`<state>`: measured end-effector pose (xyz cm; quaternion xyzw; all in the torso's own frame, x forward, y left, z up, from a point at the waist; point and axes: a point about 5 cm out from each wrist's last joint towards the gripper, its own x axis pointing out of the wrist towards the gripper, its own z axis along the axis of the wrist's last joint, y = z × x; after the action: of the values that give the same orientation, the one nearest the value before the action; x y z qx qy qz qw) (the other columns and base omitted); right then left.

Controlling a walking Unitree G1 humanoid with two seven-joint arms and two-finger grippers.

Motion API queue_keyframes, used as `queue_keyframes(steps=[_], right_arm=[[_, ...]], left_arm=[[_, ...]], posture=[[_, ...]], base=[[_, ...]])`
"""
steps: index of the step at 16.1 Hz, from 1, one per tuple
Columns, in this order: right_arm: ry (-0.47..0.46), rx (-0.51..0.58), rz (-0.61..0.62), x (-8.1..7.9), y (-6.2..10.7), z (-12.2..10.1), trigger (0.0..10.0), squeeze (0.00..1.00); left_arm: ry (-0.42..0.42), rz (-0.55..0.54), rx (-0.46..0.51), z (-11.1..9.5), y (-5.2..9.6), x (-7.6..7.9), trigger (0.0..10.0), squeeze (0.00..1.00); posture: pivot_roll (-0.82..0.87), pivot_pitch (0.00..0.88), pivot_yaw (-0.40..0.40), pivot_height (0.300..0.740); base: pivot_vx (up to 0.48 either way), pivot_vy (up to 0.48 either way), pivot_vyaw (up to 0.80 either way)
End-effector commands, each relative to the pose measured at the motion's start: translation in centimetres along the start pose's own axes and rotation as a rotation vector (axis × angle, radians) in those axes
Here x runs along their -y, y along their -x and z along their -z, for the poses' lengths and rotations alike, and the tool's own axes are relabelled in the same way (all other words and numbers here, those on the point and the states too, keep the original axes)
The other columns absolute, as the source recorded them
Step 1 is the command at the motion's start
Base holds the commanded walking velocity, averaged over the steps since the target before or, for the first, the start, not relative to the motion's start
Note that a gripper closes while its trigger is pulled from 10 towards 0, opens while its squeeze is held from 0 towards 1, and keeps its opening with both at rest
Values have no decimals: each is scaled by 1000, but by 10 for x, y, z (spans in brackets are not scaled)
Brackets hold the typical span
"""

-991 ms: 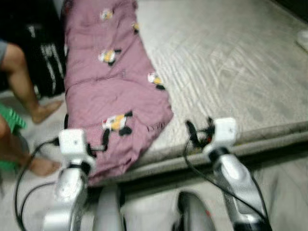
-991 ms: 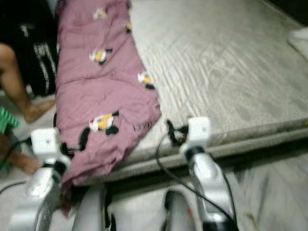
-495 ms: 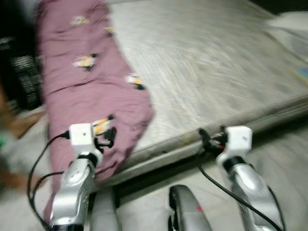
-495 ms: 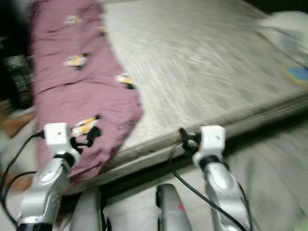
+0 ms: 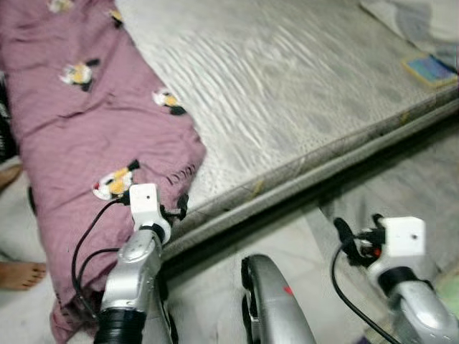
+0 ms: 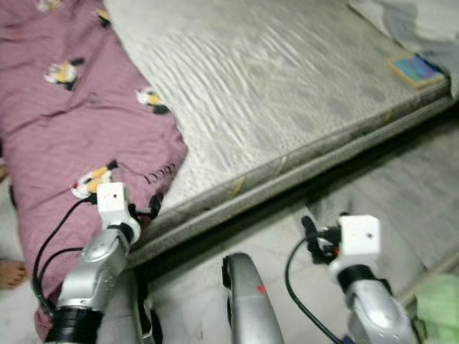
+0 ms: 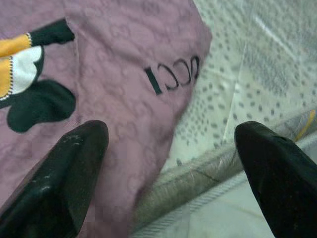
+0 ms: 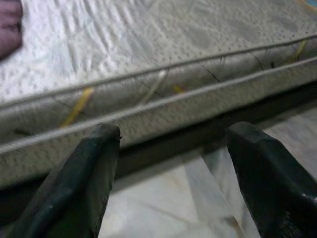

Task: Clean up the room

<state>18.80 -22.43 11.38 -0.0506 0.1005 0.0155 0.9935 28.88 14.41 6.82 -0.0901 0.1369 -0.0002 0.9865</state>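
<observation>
**Two open tools at the bed's edge**

I see the left tool [image 7: 168, 163] with its fingers spread wide, hovering over the corner of the pink blanket [image 5: 79, 136] where it hangs off the mattress [image 5: 287, 79] edge. The right tool [image 8: 168, 173], fingers also apart, holds nothing and faces the mattress side above the pale floor [image 5: 423, 179]. A small book [image 5: 429, 69] lies near the mattress's far right edge. A person's bare foot [image 5: 20, 274] rests on the floor left of the blanket.

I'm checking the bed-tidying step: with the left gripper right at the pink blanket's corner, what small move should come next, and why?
Probably ease the left gripper forward and down onto the pink blanket. Its fingers stand open just short of the corner that hangs over the mattress edge, gripping nothing. The right gripper hangs open over the floor.
</observation>
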Motion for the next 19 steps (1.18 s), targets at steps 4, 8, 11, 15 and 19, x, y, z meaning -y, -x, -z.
queue_keyframes(steps=[4,8,11,15,19], right_arm=[[-27,-3,-25,0,5,-4,10000,0],[-36,-7,-21,-3,0,-5,10000,0],[-38,-9,-12,-5,-3,-4,10000,0],[-44,20,5,-7,-12,-7,10000,0],[-61,41,23,-12,-21,-5,10000,0]], left_arm=[[-12,-132,66,-5,5,-24,10000,0],[-33,-166,107,-13,1,-32,10000,0],[-42,-200,50,-16,-18,-44,10000,0],[-241,-8,-75,-18,-50,-22,10000,0],[-522,300,-74,-3,-50,27,10000,0]], posture=[[-218,319,-43,562],[-206,310,-29,517],[-200,298,-16,517],[-201,257,2,517],[-189,207,34,517]], base=[[0,0,0],[0,0,0],[0,0,0],[0,0,0],[0,0,0]])
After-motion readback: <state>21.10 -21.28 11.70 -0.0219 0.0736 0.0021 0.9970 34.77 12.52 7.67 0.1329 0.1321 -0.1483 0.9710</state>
